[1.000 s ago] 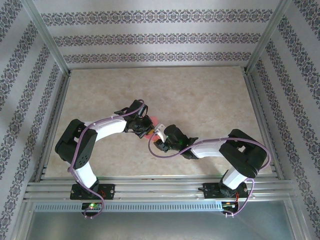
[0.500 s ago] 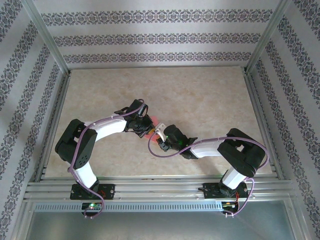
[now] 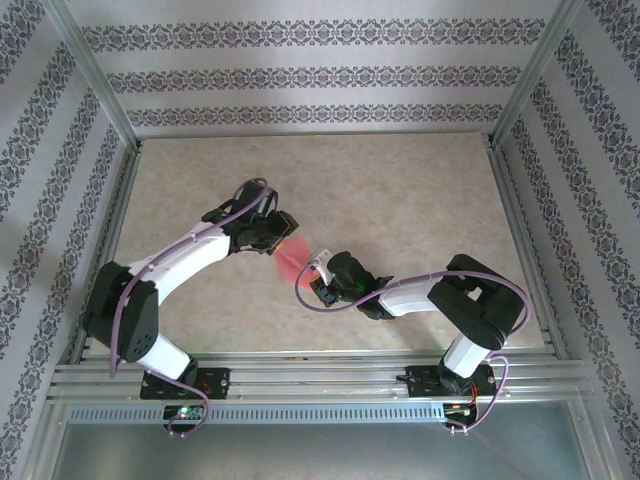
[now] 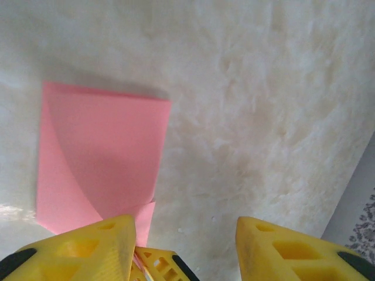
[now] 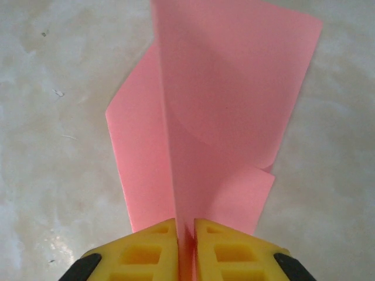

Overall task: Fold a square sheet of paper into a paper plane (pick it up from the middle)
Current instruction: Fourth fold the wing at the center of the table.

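One square sheet of paper [image 5: 234,88], edge-up, points away from right jaws.

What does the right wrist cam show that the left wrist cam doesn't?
Right wrist: the right gripper shut on the pink sheet at its near edge, with the sheet curled into a loose fold and its layers overlapping.
Left wrist: the left gripper open with nothing between its fingers, the sheet off to their left, and a strip of enclosure wall at the right edge.
Both: the pink sheet and the pale marbled table.
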`<action>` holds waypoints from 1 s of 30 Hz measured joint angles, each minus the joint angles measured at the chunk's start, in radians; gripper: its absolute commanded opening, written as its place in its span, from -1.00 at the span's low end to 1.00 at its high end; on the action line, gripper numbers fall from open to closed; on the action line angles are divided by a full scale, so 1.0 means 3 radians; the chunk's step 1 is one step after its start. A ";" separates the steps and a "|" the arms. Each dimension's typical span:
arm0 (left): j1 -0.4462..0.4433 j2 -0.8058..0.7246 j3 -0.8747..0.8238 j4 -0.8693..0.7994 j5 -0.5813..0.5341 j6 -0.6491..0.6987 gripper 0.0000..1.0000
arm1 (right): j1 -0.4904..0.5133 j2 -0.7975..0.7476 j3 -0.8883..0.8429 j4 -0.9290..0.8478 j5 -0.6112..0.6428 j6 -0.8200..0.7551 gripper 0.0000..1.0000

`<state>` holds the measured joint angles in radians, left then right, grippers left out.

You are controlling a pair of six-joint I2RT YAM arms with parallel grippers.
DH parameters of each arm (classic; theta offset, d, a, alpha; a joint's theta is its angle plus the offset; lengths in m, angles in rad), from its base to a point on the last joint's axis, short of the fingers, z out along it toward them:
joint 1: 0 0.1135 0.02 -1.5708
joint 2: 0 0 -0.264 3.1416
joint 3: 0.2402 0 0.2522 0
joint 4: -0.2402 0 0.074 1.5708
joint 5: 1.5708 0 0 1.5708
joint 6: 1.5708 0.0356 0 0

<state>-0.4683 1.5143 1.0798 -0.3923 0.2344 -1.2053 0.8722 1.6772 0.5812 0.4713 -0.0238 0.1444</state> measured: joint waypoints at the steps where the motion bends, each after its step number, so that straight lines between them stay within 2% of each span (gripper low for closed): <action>1: 0.0009 -0.0081 -0.0037 -0.0008 -0.0045 0.0005 -0.01 | 0.0000 0.0014 -0.0003 0.0014 -0.0028 0.0037 -0.70; 7: 0.0033 -0.0608 -0.0679 0.0018 -0.0196 0.0004 -0.03 | -0.0065 0.0108 -0.0003 0.0079 -0.0215 0.0270 -0.71; 14: 0.0034 -0.1071 -0.1326 0.0280 -0.0130 0.0000 -0.24 | -0.0154 0.0179 -0.0006 0.0230 -0.0416 0.0594 -0.74; 21: -0.0074 -0.0813 -0.1521 0.0731 0.0118 -0.0084 -0.57 | -0.0240 0.0193 -0.0083 0.0392 -0.0558 0.0858 -0.72; 30: -0.0095 -0.0145 -0.1391 0.1040 0.0303 -0.0103 -0.69 | -0.0263 0.0197 -0.0094 0.0429 -0.0626 0.0935 -0.71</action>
<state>-0.4969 1.4708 0.6624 -0.0803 0.3252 -1.2362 0.7933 1.7363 0.5529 0.5999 -0.2115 0.4248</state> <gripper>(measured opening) 0.159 0.145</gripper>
